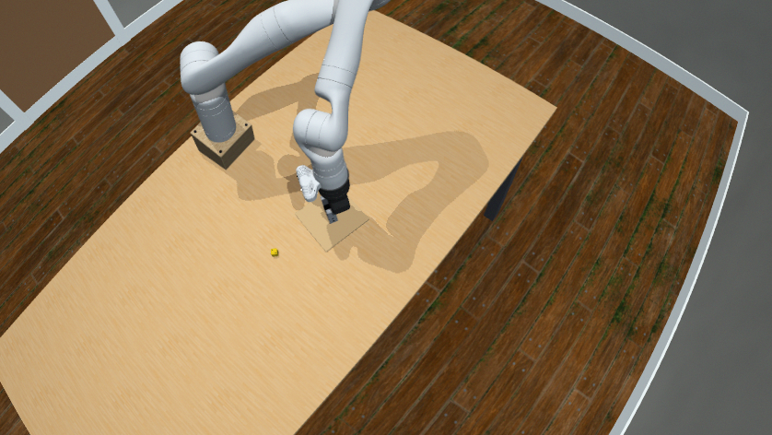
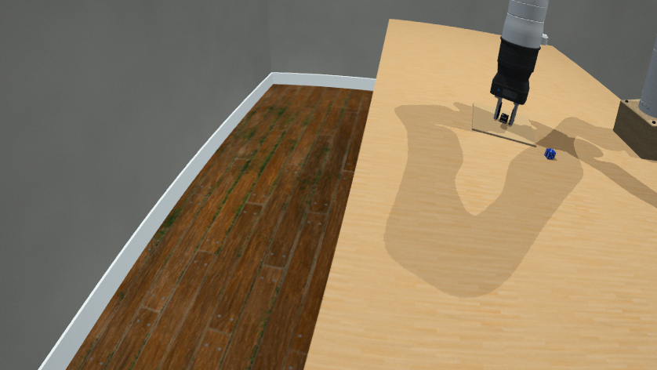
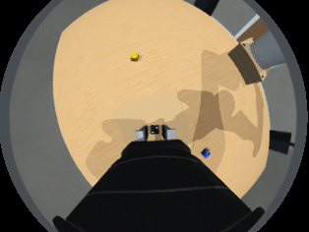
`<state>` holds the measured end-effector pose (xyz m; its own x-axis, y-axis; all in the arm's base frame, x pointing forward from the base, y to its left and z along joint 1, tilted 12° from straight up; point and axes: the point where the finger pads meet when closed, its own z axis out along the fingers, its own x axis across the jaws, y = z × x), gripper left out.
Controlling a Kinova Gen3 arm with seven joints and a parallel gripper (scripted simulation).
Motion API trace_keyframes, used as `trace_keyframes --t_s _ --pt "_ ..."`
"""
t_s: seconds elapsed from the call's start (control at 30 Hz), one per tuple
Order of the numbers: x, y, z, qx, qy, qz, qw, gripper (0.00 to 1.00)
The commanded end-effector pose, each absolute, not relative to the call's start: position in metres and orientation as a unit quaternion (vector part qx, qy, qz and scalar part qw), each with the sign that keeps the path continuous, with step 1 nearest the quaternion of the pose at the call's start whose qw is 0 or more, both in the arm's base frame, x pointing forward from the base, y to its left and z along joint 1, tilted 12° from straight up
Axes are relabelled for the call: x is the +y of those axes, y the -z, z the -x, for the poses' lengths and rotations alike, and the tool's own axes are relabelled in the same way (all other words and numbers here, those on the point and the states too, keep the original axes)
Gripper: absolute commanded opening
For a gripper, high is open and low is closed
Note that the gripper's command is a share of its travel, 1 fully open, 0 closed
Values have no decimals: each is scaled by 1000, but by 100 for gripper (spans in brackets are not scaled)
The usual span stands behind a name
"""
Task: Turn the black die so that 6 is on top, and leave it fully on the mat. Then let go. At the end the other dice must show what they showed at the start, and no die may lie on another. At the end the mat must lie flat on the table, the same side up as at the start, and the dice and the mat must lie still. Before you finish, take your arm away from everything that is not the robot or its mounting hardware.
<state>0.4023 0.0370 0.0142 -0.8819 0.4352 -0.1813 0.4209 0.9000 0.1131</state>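
We read the black die (image 2: 504,117) as small, rigid, light and slick: pinch opposite flat faces. It sits on the mat (image 2: 482,120), upper right of frame, between end effector (image 2: 505,120) fingers standing part-open, holding nothing. Blue die (image 2: 549,154) right, on wood-grain tabletop (image 2: 437,275); plank floor left.

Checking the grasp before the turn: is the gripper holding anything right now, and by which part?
Nothing is held. The gripper stands open around the black die on the mat, a finger on either side.
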Motion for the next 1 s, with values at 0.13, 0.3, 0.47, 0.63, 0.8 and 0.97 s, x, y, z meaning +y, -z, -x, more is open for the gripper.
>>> trace_keyframes --t_s 0.13,0.3,0.47,0.63,0.8,0.97 --pt "37 -15 -403 969 -36 -221 102 64" --pt "37 -15 -403 969 -36 -221 102 64" --pt "37 -15 -403 969 -36 -221 102 34" --pt "37 -15 -403 969 -36 -221 102 34" --pt "37 -15 -403 969 -36 -221 102 34" --pt "37 -15 -403 969 -36 -221 102 34"
